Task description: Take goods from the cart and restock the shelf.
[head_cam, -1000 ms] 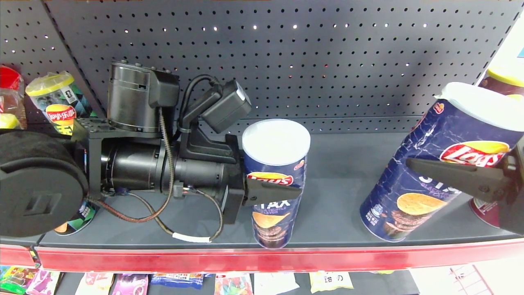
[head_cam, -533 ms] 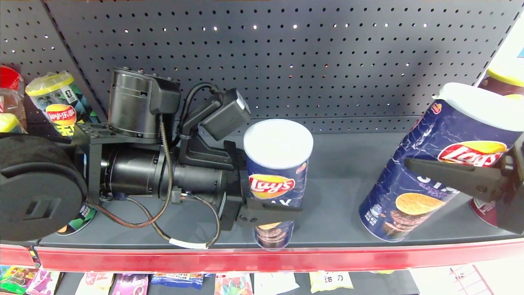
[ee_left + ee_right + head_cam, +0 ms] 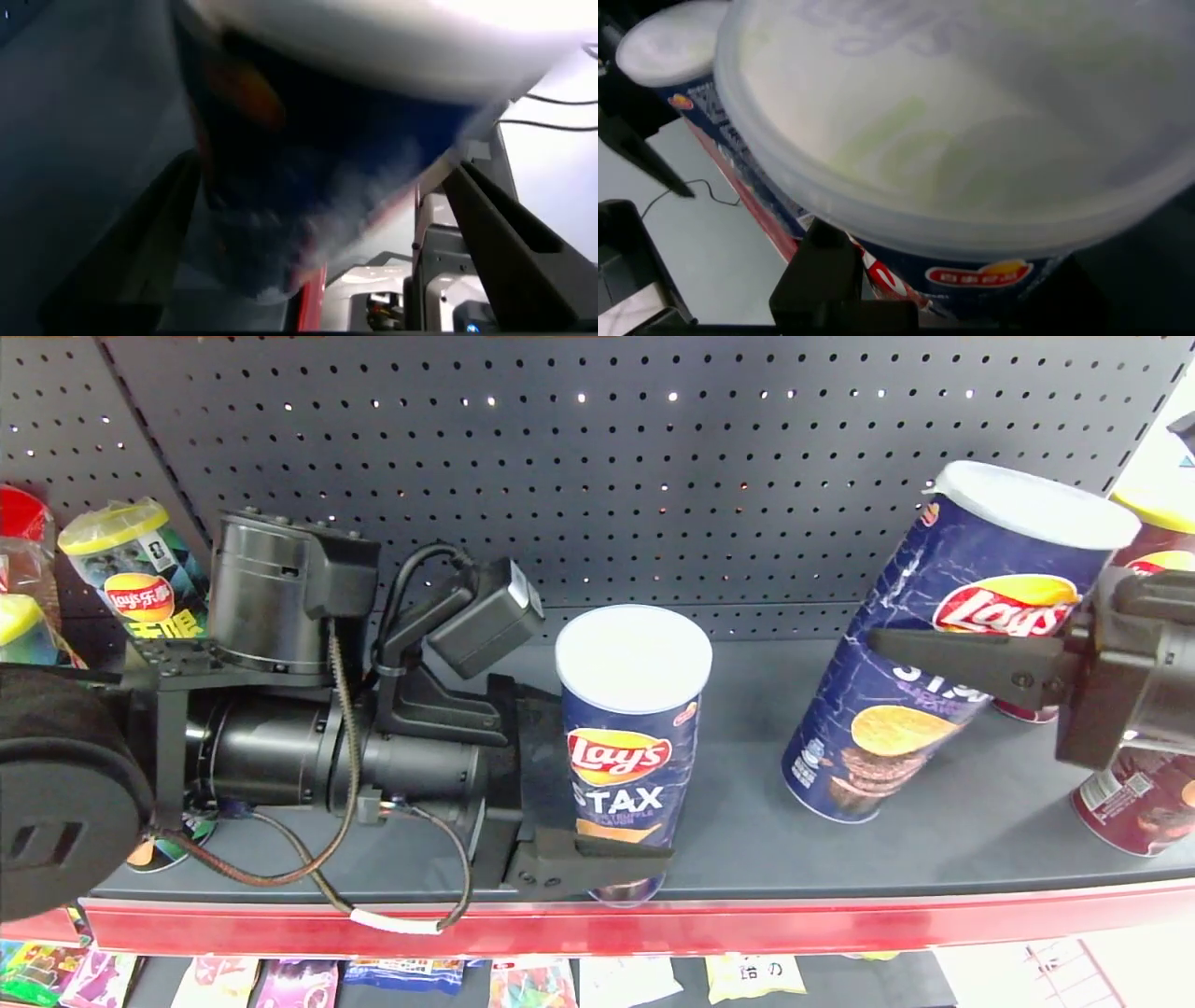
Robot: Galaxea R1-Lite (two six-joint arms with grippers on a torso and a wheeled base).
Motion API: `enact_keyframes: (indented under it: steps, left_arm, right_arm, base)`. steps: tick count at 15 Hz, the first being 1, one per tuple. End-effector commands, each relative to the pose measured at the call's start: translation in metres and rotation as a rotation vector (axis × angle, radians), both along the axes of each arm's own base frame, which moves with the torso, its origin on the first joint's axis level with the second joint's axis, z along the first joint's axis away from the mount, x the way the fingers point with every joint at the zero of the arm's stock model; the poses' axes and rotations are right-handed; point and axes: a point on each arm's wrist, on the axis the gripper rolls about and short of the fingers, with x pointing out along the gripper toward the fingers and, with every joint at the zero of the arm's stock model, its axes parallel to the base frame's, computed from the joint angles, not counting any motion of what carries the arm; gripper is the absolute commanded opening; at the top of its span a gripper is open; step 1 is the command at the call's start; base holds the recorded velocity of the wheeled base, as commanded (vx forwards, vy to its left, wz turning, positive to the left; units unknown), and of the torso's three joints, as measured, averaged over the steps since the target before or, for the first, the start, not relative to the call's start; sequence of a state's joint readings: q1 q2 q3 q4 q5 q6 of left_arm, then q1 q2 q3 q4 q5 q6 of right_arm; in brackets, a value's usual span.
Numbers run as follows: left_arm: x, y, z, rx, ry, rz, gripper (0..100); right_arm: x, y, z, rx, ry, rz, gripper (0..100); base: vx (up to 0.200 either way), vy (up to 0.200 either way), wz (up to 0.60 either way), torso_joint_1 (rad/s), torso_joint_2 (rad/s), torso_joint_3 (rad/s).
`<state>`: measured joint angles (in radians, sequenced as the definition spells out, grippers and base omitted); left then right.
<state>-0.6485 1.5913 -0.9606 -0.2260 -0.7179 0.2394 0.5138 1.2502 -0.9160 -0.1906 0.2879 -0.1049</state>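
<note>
Retail shop, snack aisle. Grey pegboard back panel w/ dark shelf & red front rail; chip cans stocked along it. Bagged snacks on tier below.

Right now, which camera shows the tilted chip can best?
The head view: the tilted chip can shows nearly whole there, white lid to base, leaning over the shelf. The right wrist view catches mostly its white lid, close up. The left wrist view faces the upright can instead.
</note>
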Motion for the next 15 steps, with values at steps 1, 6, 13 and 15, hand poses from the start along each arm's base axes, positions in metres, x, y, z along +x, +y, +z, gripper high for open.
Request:
enact_keyframes:
  steps: [1, 6, 13, 15]
  left_arm:
    - [-0.011, 0.018, 0.000, -0.002, -0.002, 0.029, 100]
    - [-0.040, 0.076, -0.007, -0.003, -0.003, 0.180, 100]
    - [-0.076, 0.115, -0.015, -0.039, 0.018, 0.326, 100]
    - [-0.075, 0.118, -0.014, -0.041, 0.011, 0.347, 100]
  right_arm:
    - [0.029, 0.017, 0.000, -0.017, 0.025, 0.001, 0]
    - [0.070, 0.058, -0.006, -0.040, 0.059, 0.058, 0]
    - [0.104, 0.097, -0.018, -0.051, 0.085, 0.106, 0]
    - [0.113, 0.103, -0.021, -0.053, 0.087, 0.106, 0]
  base:
    - [0.000, 0.000, 0.00, 0.000, 0.00, 0.000]
    - [0.000, 0.000, 0.00, 0.000, 0.00, 0.000]
    - [0.000, 0.000, 0.00, 0.000, 0.00, 0.000]
    - [0.000, 0.000, 0.00, 0.000, 0.00, 0.000]
